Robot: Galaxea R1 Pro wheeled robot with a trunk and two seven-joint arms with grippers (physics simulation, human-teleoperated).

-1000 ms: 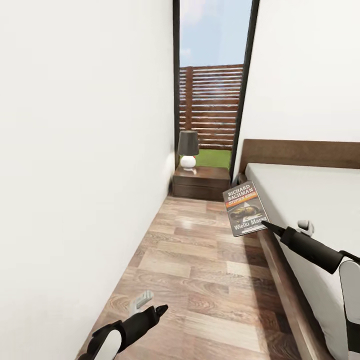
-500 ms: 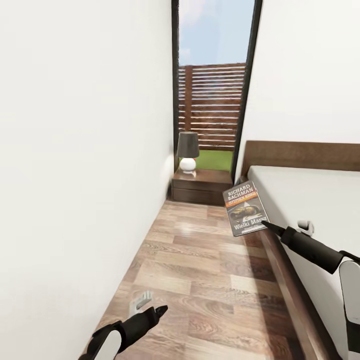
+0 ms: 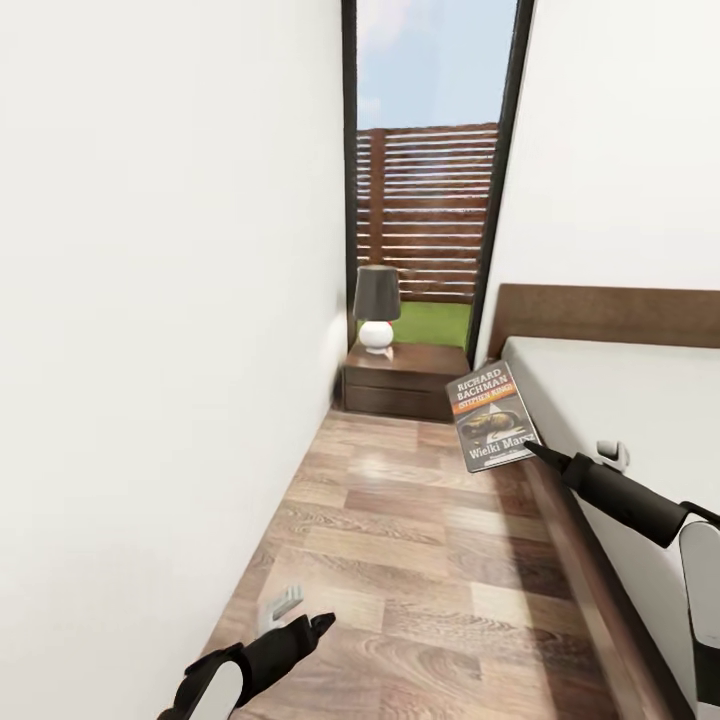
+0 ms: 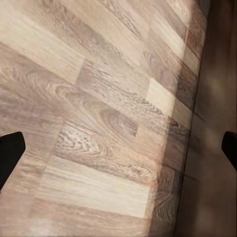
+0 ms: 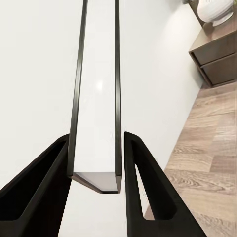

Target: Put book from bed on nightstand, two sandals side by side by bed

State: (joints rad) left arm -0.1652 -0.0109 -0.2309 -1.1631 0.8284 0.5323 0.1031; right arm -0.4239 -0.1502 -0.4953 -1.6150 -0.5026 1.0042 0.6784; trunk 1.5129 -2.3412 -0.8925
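Nearest, the black left gripper (image 3: 300, 632) hangs low over the wood-plank floor (image 3: 420, 540), jaws apart and empty. Beside the off-white bed (image 3: 640, 400), the black right gripper (image 5: 96, 177) clamps the thin dark paperback book (image 3: 493, 416) by its lower edge; light but floppy, it likely wants a firm pinch. Beyond stands the dark-brown two-drawer nightstand (image 3: 405, 385).

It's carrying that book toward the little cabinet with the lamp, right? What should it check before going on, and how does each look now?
1. Book held by right gripper: ok, fingers clamp its edge.
2. Floor to the nightstand: ok, bare.
3. Room on the nightstand top beside the lamp: ok.
4. Left gripper free: ok, open.
5. Nightstand within reach: not ok, far.
6. Sandals: cannot tell.
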